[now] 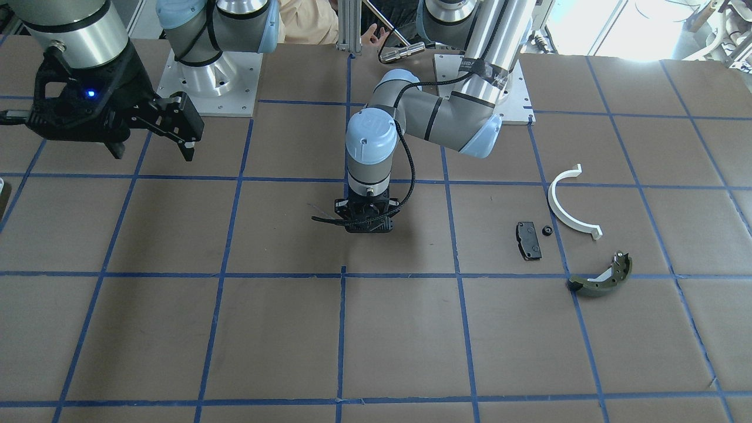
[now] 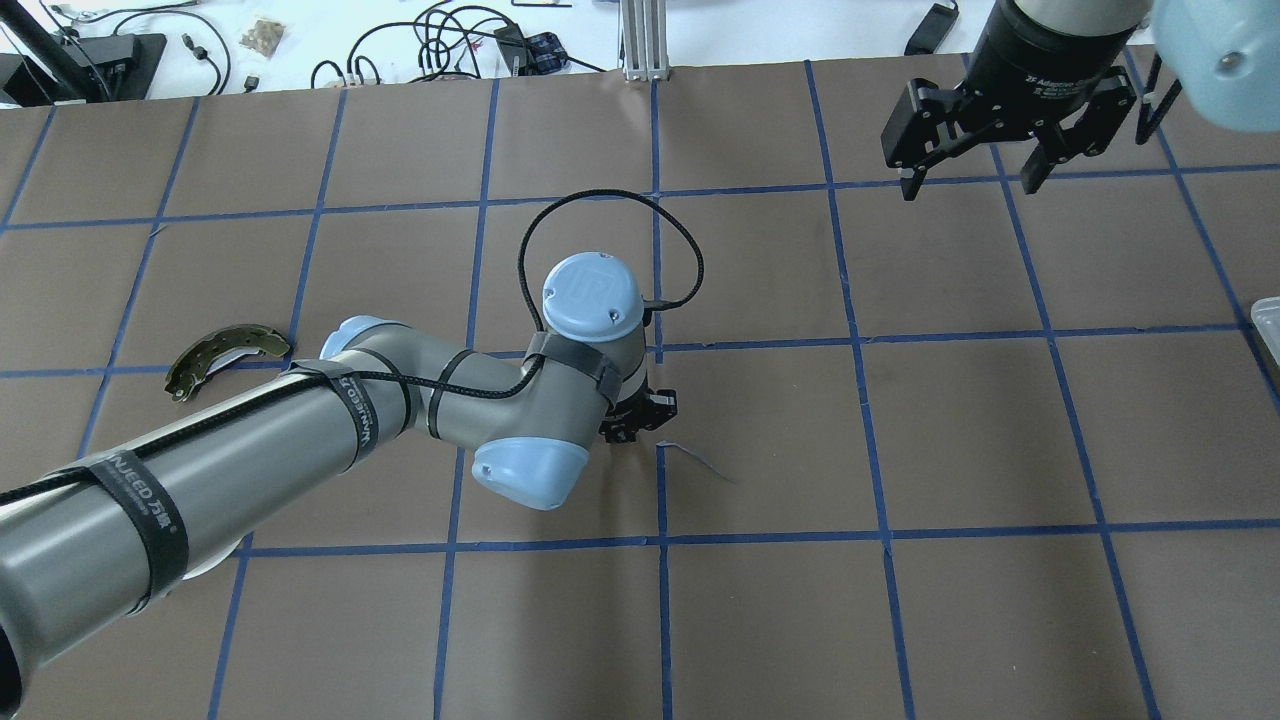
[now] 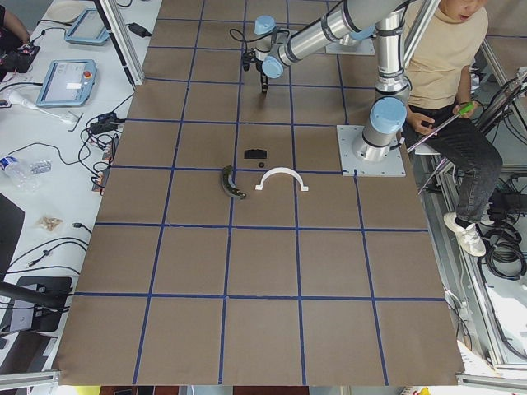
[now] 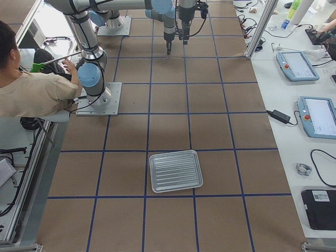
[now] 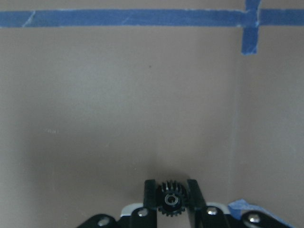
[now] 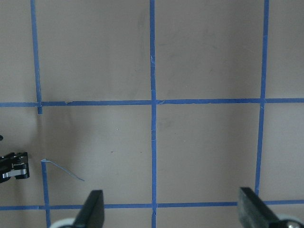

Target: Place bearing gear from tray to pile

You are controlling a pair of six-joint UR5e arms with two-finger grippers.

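Bearing gear (image 5: 171, 203) pinched by its teeth between the fingers (image 5: 150, 192) of the left gripper (image 5: 171, 186), hub facing the wrist camera, low over the brown table (image 1: 176, 329); touching it or not, cannot tell. Parked near the table's middle, close by a crossing of blue tape (image 5: 142, 18). Off at three o'clock from that gripper in the front-facing view, well apart, the pile: white half-ring (image 1: 553, 200), black pad (image 1: 529, 239) at its eight o'clock, olive-green brake shoe (image 1: 590, 286) at its five o'clock, none touching. Just beside the pad at two o'clock, a small black round part (image 1: 546, 231). Up at two o'clock in the overhead view, the right gripper (image 2: 968, 187), fingers spread wide over bare table. Down at six o'clock in the right-side view, well apart, the tray (image 4: 176, 170).
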